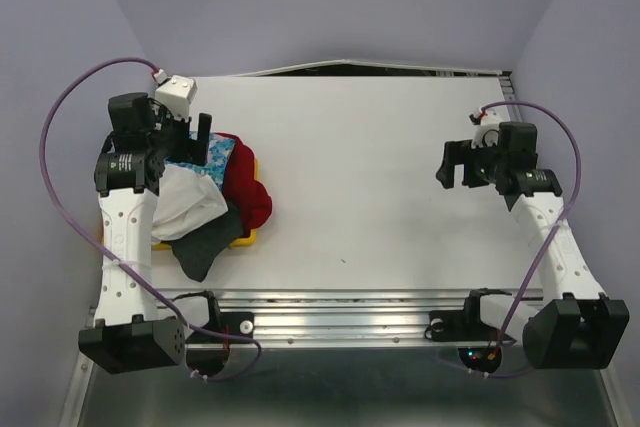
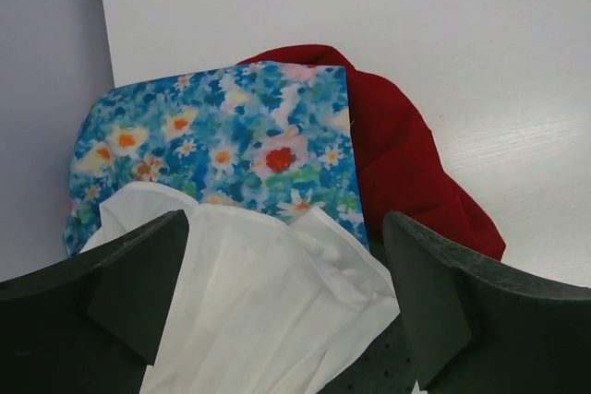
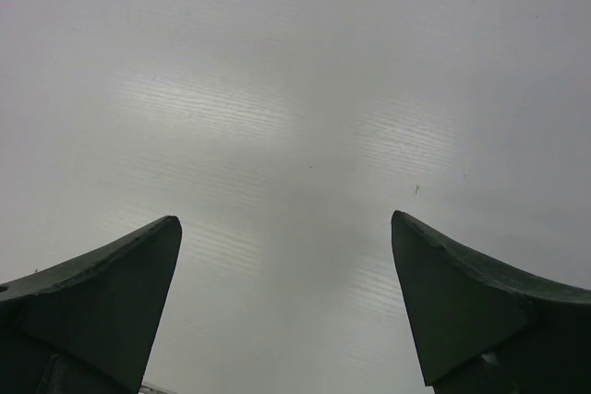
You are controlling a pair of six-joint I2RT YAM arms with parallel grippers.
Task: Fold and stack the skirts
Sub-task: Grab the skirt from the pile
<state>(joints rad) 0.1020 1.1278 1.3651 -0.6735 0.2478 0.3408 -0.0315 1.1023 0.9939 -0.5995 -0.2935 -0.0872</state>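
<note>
The skirts lie heaped at the table's left. The blue flower-print skirt (image 1: 217, 152) (image 2: 222, 136) is at the back and the plain red skirt (image 1: 252, 192) (image 2: 402, 159) to its right. The thin white skirt (image 1: 190, 204) (image 2: 268, 306) lies on top at the front, and the dark grey dotted skirt (image 1: 207, 247) (image 2: 388, 371) hangs toward the near edge. My left gripper (image 1: 188, 142) (image 2: 286, 265) hovers open over the heap, its fingers (image 2: 138, 279) either side of the white cloth and holding nothing. My right gripper (image 1: 456, 163) (image 3: 286, 237) stands open above bare table at the right.
A yellow tray (image 1: 246, 239) shows under the heap's near right corner. The white table (image 1: 370, 177) spreads between the two arms. Purple walls close in at the back and sides. A metal rail (image 1: 340, 312) runs along the near edge by the arm bases.
</note>
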